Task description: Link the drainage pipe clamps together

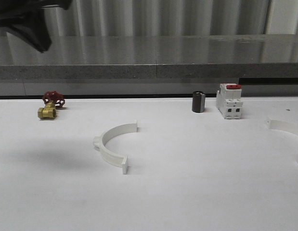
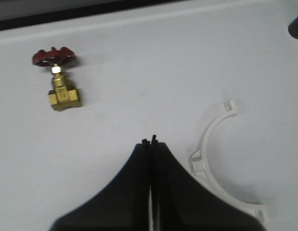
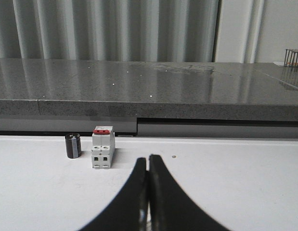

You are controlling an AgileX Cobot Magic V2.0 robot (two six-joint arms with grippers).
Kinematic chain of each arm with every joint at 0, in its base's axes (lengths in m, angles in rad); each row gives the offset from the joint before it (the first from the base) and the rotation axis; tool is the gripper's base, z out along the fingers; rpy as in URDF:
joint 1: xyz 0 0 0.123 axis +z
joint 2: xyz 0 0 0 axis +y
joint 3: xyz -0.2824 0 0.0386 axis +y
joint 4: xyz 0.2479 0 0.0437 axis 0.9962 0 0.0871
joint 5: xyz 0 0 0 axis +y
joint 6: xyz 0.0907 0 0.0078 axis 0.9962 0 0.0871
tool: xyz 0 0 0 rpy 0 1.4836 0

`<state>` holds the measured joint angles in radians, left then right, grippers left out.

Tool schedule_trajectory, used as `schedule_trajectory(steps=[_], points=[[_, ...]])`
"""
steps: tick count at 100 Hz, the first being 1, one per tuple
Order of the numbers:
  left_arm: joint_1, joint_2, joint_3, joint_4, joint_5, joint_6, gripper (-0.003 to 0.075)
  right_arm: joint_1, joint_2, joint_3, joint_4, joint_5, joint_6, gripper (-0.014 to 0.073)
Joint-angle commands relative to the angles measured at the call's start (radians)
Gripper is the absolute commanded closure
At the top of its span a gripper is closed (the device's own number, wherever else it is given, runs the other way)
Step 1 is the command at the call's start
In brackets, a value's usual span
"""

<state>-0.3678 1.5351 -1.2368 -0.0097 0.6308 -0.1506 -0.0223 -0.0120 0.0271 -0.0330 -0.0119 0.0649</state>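
One white half-ring drainage pipe clamp (image 1: 112, 145) lies on the white table left of centre, its open side facing right. The left wrist view has this clamp (image 2: 211, 168) just beside my left gripper (image 2: 150, 142), which is shut with nothing between its fingers and hovers above the table. A second white clamp (image 1: 285, 126) lies at the right edge of the front view, partly cut off. My right gripper (image 3: 148, 159) is shut and empty, pointing toward the back of the table. A dark part of the left arm (image 1: 28, 21) hangs at the top left of the front view.
A brass valve with a red handwheel (image 1: 50, 106) (image 2: 62, 86) sits at the back left. A dark cylinder (image 1: 198, 101) (image 3: 73, 145) and a white breaker with a red switch (image 1: 229, 101) (image 3: 102, 147) stand at the back right. A grey ledge (image 1: 149, 71) bounds the table's far edge.
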Motion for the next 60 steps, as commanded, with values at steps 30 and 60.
schedule_trajectory(steps=[30, 60], points=[[0.124, -0.441, 0.352, -0.057, -0.182, 0.041, 0.0740, -0.002, -0.019, -0.015, 0.000, -0.083, -0.002, 0.0662], [0.124, -0.771, 0.581, -0.059, -0.185, -0.018, 0.0740, -0.002, -0.019, -0.015, 0.000, -0.083, -0.002, 0.0662]])
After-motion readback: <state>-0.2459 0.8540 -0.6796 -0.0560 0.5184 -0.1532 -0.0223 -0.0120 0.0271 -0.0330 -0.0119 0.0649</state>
